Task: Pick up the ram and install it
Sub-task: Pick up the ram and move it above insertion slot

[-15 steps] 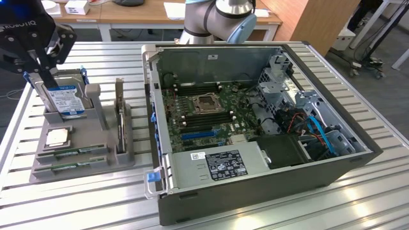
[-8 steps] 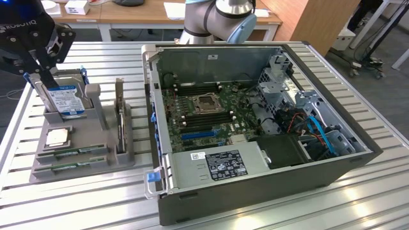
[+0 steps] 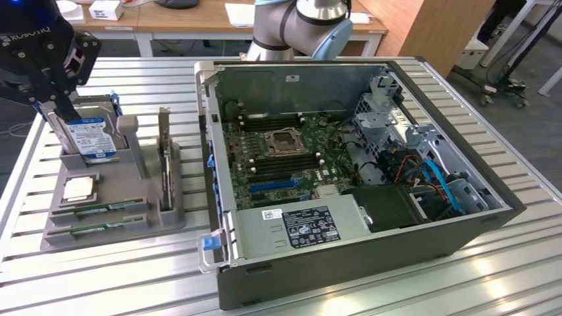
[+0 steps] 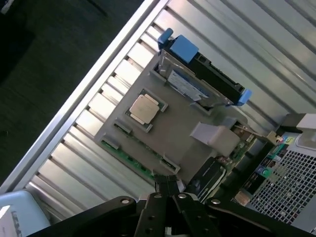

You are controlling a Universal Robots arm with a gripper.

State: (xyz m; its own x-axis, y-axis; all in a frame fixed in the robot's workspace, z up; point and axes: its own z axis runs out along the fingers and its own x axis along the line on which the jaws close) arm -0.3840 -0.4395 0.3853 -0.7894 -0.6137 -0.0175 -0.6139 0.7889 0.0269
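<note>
Since the gripper point(image 3: 54, 108) hovers pressed together, dropping unopened onto the ram point(image 3: 97, 210) at its ten o'clock could crack it.

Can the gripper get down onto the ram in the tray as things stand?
Probably yes. The ram stands on edge in the tray, uncovered from above; the hard drive and the card stand apart from it. The gripper hangs near the hard drive, jaws shut.

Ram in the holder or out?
In. Two green ram sticks stand on edge in the front slots of the gray holder.
</note>
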